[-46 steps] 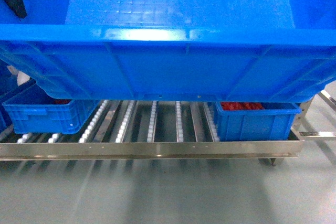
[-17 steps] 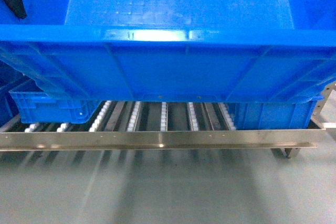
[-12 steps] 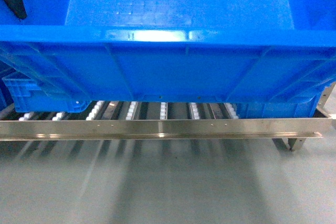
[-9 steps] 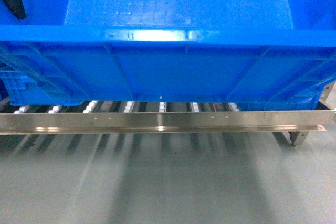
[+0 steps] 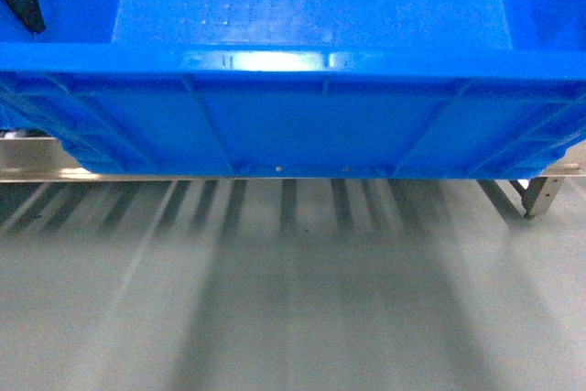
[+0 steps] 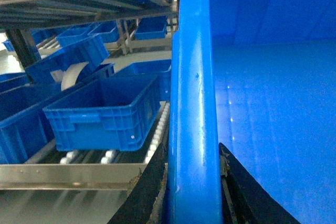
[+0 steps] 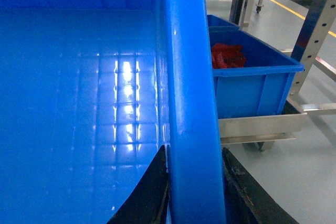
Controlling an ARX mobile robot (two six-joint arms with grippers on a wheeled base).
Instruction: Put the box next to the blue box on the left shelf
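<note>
You carry the large bright blue plastic crate with a thick rim and ribbed sides (image 5: 302, 116) between both arms, and it fills the upper half of the head view, held in the air in front of you. The left gripper (image 6: 191, 192) is clenched on the crate's left rim, one dark finger on each side of the wall, and the right gripper (image 7: 194, 192) grasps the right rim in the same way. Hold both grips firm and level, because the crate is wide and can tilt if one side slips. Below the crate, at 6 o'clock in the head view, you see only grey floor (image 5: 293, 318), so the near front rail of the silvery-grey metal roller rack (image 6: 68, 174) is mostly hidden from the head camera; I judge you should rely on the wrist views. Farther, at 9 o'clock in the left wrist view, a smaller blue plastic box (image 6: 105, 111) sits on the white rollers, and at 3 o'clock in the right wrist view another blue box with red contents (image 7: 252, 80) stands. Aim for the free lanes between them, keep the bottom above the rail, then lower it slowly just beside the box.
</note>
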